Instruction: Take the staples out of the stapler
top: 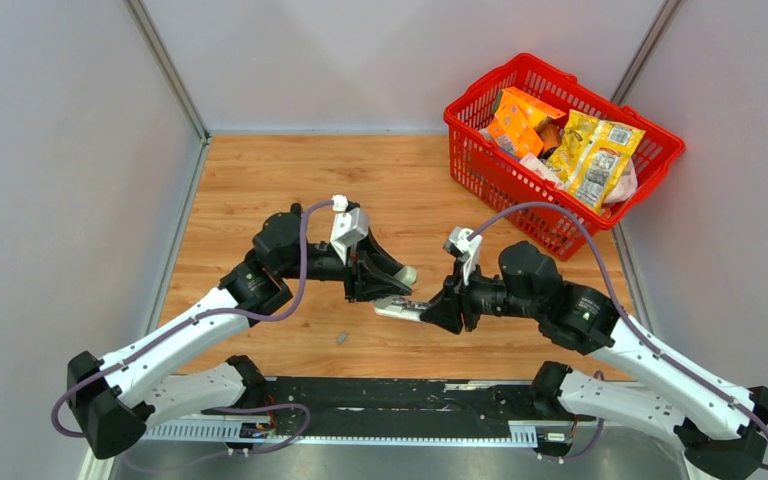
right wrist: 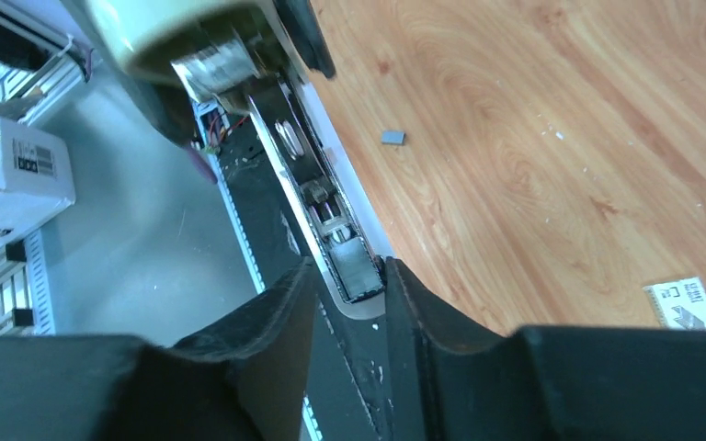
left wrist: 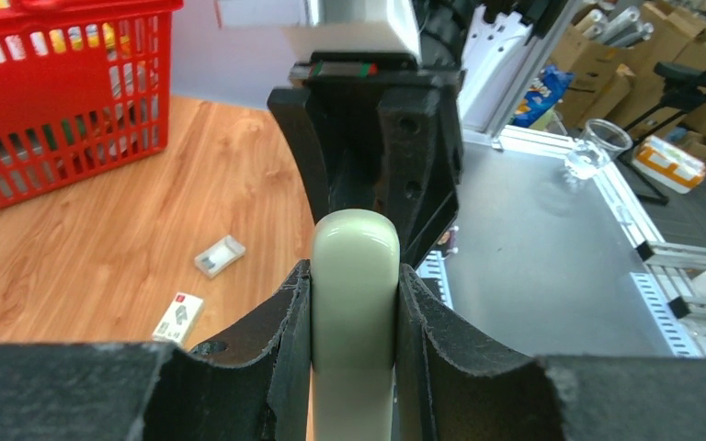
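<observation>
The stapler (top: 397, 308) hangs in the air between the two arms, hinged wide open, above the near middle of the worktop (top: 260, 190), a warm orange wood-grain laminate. The left tool (left wrist: 354, 273) is clamped on the stapler's upper shell, a smooth, glossy, pale green plastic bar with a rounded end. Its matte black fingers (left wrist: 285, 322), rough along the edges, press on both sides of the bar. The right tool (right wrist: 347, 271) is open at the tip of the lower rail, a long shiny steel channel with a spring pusher showing inside. I cannot tell if any strip sits in that channel. The staples (right wrist: 392, 138) I can see are one tiny flat grey metal strip lying on the bare wood near the front edge, below and to the left of the stapler, apart from both tools. The left arm reaches in from the left with its elbow raised and its wrist pointing right. The right arm mirrors it, wrist pointing left, so the two tools face each other closely. Two small white printed boxes (left wrist: 219, 255) lie flat on the wood. A red plastic lattice basket (top: 505, 180) holding crinkled yellow and orange packs sits at the far right corner.
</observation>
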`<state>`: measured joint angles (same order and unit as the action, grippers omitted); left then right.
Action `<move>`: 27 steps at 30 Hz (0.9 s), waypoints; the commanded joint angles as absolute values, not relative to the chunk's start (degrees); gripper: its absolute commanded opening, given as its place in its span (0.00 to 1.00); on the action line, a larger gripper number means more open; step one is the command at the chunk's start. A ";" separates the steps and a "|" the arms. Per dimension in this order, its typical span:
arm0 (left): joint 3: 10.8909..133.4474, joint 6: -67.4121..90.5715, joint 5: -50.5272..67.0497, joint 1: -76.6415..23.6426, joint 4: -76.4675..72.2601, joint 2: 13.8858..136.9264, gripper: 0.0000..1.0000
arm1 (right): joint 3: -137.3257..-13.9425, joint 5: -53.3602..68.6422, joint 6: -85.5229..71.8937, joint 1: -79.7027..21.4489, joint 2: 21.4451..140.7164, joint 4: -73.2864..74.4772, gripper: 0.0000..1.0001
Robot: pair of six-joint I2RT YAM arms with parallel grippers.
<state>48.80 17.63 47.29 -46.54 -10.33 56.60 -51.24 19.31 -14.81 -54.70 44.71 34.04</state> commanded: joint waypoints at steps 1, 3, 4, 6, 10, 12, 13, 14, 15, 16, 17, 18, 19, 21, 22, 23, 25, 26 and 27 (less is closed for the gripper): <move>49.57 12.57 43.78 -47.11 -9.06 56.51 0.00 | -55.72 14.51 -13.89 -54.76 45.35 34.89 0.40; 49.40 11.96 43.42 -47.20 -8.27 56.34 0.00 | -56.77 13.10 -13.10 -54.76 45.26 36.12 0.46; 49.39 11.43 42.98 -47.20 -8.00 56.25 0.00 | -57.47 12.57 -12.75 -54.76 45.09 36.82 0.48; 49.48 10.73 42.28 -47.20 -6.77 56.08 0.00 | -58.79 11.61 -11.96 -54.76 44.65 38.22 0.51; 50.01 10.02 39.21 -47.20 -4.40 55.99 0.00 | -61.08 9.94 -10.29 -54.76 44.30 40.60 0.56; 50.45 10.11 37.89 -47.20 -3.70 56.25 0.00 | -61.52 7.66 -10.11 -54.84 44.38 40.52 0.56; 50.54 10.19 37.01 -47.28 -3.26 56.25 0.00 | -61.61 6.95 -10.11 -54.76 44.82 40.17 0.56; 50.62 10.20 36.57 -47.29 -3.08 56.34 0.00 | -61.52 6.16 -10.19 -54.76 45.17 39.47 0.55; 50.71 10.37 36.13 -47.29 -2.82 56.34 0.00 | -61.44 5.28 -10.80 -54.84 45.78 38.68 0.53; 50.71 10.37 35.25 -47.29 -2.64 56.34 0.00 | -61.26 4.84 -11.25 -54.84 46.49 37.63 0.50; 50.71 10.72 34.29 -47.29 -2.46 56.25 0.00 | -61.09 4.22 -11.69 -54.76 47.10 36.40 0.46; 50.71 10.72 33.84 -47.29 -2.11 56.25 0.00 | -60.91 3.44 -12.39 -54.84 47.89 35.52 0.43; 50.71 11.24 32.88 -47.29 -1.76 56.08 0.00 | -60.73 2.30 -13.09 -54.76 48.42 34.38 0.38; 50.54 11.95 31.39 -47.29 -1.50 55.90 0.00 | -59.77 1.15 -13.79 -54.84 50.00 32.00 0.29; 50.28 12.39 30.68 -47.29 -1.49 55.72 0.00 | -59.42 0.71 -14.15 -54.84 50.79 30.77 0.23; 50.01 13.35 29.37 -47.29 -1.49 55.37 0.00 | -59.15 0.62 -14.50 -54.84 51.76 29.63 0.19; 49.31 15.37 27.61 -47.29 -2.45 55.28 0.00 | -58.63 0.62 -15.29 -54.84 53.60 27.87 0.12; 49.05 15.99 27.08 -47.29 -2.72 55.28 0.00 | -58.36 0.62 -15.81 -54.84 54.48 26.99 0.08; 48.69 17.21 25.77 -47.29 -2.99 55.20 0.00 | -58.27 0.53 -16.17 -54.84 55.36 26.37 0.06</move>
<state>48.80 13.08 30.50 -46.92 -0.16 56.69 -58.85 2.63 -13.89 -54.68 53.04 33.43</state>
